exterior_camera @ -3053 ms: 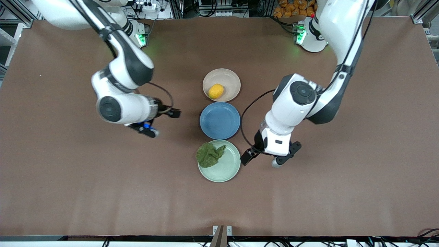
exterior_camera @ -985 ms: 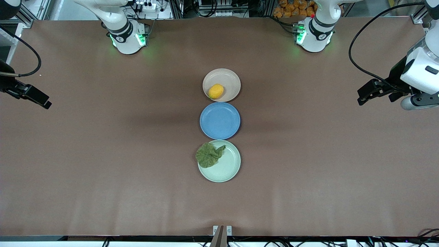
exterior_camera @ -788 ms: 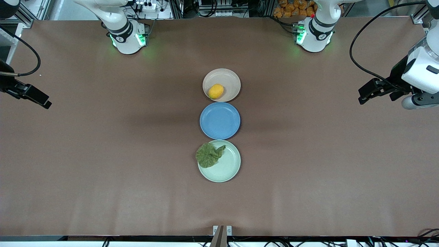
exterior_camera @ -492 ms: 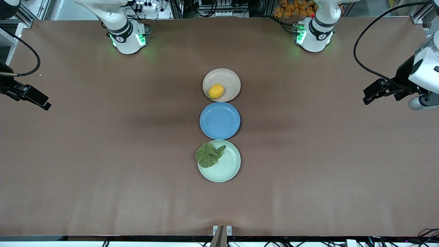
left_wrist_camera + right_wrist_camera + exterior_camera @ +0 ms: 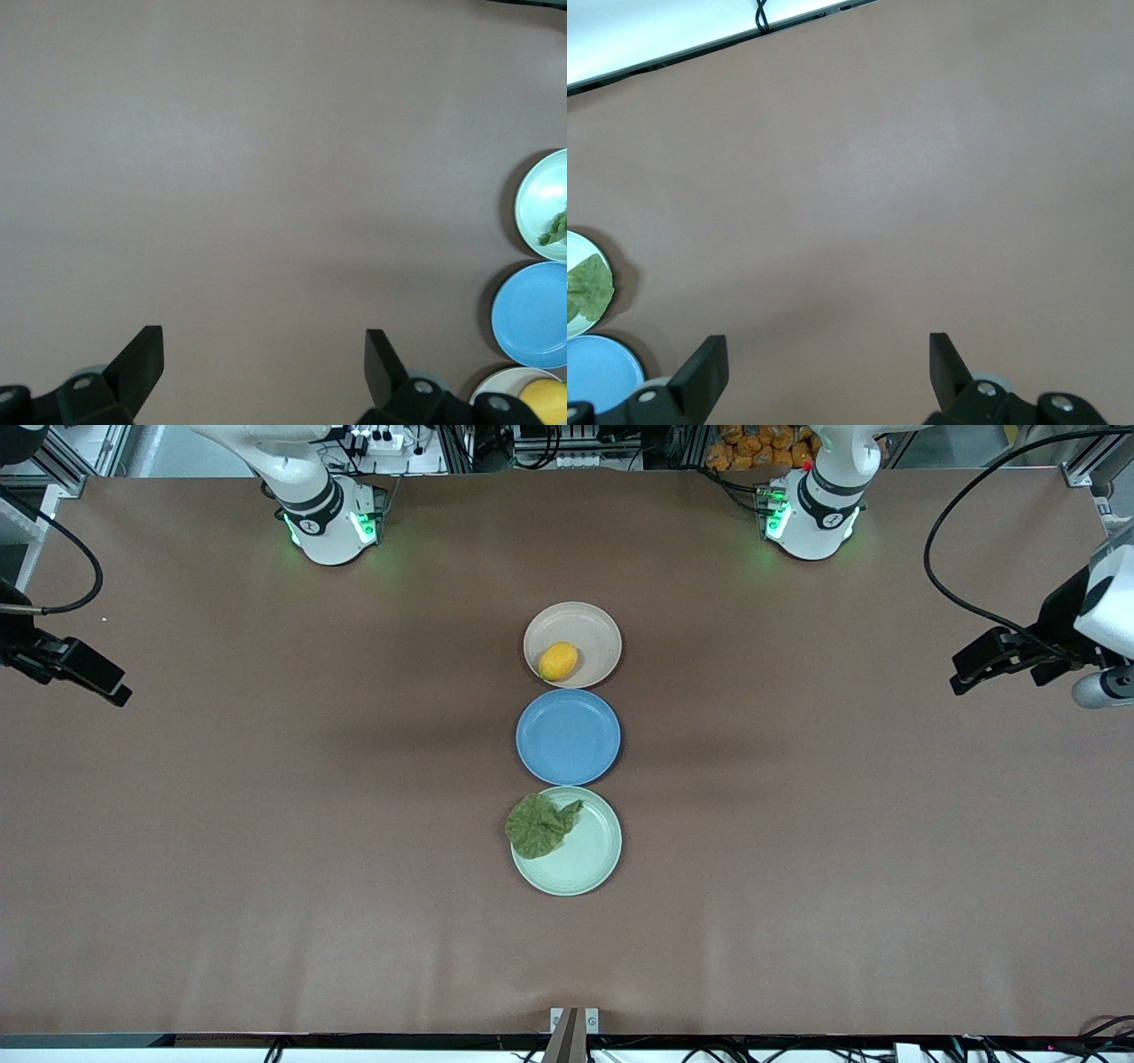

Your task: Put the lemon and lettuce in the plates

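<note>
Left hand (image 5: 264,367) and right hand (image 5: 828,367) raised over opposite table ends, fingers wide, empty.

We see glossy white arm shells with black joint bands, bases (image 5: 330,522) lit by green LEDs. Black cables (image 5: 974,531) loop above the wrists; black wedge-shaped fingers (image 5: 142,361) sit below silver screws (image 5: 82,383).

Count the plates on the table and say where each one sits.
3, in a row: the beige plate nearest the arms' bases, the blue plate in the middle, the green plate nearest the front camera. None looks hidden.
</note>
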Controlling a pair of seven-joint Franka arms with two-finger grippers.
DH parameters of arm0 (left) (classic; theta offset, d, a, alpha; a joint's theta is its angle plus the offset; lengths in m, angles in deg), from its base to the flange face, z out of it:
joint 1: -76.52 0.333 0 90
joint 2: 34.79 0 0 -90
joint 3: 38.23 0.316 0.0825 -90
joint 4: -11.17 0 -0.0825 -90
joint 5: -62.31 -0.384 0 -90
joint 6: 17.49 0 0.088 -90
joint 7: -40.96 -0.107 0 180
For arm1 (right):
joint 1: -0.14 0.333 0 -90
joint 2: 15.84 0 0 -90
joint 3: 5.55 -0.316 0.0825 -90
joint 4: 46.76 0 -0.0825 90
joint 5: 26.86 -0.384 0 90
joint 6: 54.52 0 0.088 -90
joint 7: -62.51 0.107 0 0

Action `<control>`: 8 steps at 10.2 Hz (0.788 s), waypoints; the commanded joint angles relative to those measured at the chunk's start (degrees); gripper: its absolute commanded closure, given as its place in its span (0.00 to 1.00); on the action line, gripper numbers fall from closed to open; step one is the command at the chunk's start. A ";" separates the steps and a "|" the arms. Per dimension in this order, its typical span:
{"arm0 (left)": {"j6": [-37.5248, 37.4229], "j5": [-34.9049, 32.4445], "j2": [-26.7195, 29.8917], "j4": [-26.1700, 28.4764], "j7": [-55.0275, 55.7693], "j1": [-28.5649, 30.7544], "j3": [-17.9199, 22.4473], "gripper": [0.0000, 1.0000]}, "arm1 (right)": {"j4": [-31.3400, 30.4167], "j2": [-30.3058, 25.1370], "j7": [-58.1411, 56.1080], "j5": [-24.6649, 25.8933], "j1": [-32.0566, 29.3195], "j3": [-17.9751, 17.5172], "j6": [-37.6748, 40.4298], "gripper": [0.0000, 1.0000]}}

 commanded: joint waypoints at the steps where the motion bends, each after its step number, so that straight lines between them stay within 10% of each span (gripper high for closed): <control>1: -0.45 1.05 1.63 1.31 -1.80 -1.02 1.61 0.00 | -1.11 -1.00 -0.72 -0.90 1.16 0.82 -0.20 0.00; 8: -0.45 -0.18 1.36 0.61 -1.19 -1.63 1.00 0.00 | -1.72 -0.82 -0.37 -0.46 1.34 0.82 1.47 0.00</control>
